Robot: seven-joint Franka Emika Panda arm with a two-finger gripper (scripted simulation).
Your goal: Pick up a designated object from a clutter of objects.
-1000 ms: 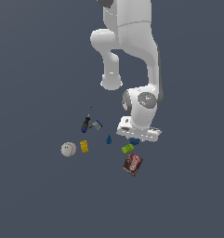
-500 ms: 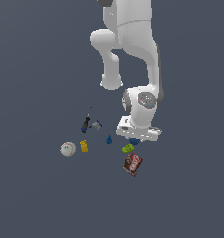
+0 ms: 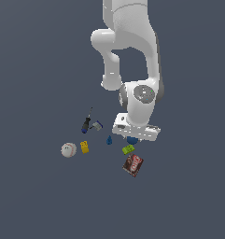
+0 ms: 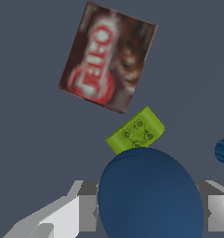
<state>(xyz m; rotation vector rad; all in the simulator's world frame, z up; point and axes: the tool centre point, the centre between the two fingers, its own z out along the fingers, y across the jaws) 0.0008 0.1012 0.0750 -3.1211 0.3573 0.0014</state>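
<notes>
In the wrist view we see the dark blue ball [image 4: 148, 195] closest of all, large and round, sitting between the gripper's [image 4: 148, 211] two pale grey fingers [image 4: 69, 214], one on either side of it; whether the pads actually press on it we cannot tell, so we cannot say if the jaws are clamped or merely flanking it. Just past the ball, partly hidden behind it, lies the green brick [image 4: 135, 131], studs up and turned at an angle. Beyond that, a little apart from the brick, the dark red packet [image 4: 108, 65] lies flat with its white and red lettering blurred. At one edge of the same view a rounded blue piece [image 4: 223, 151] is cut off by the frame, and we cannot identify it. In the exterior view the ball [image 3: 132, 140] shows only as a small blue patch under the white hand of the arm [image 3: 132, 51], beside the brick [image 3: 128, 149] and the packet [image 3: 133, 165]. Farther toward the exterior view's left we find the blue cone [image 3: 109, 139], then the yellow block [image 3: 84, 147] and the white baseball [image 3: 68, 150] near each other, and, farthest back, the black-blue tool [image 3: 87, 123].
</notes>
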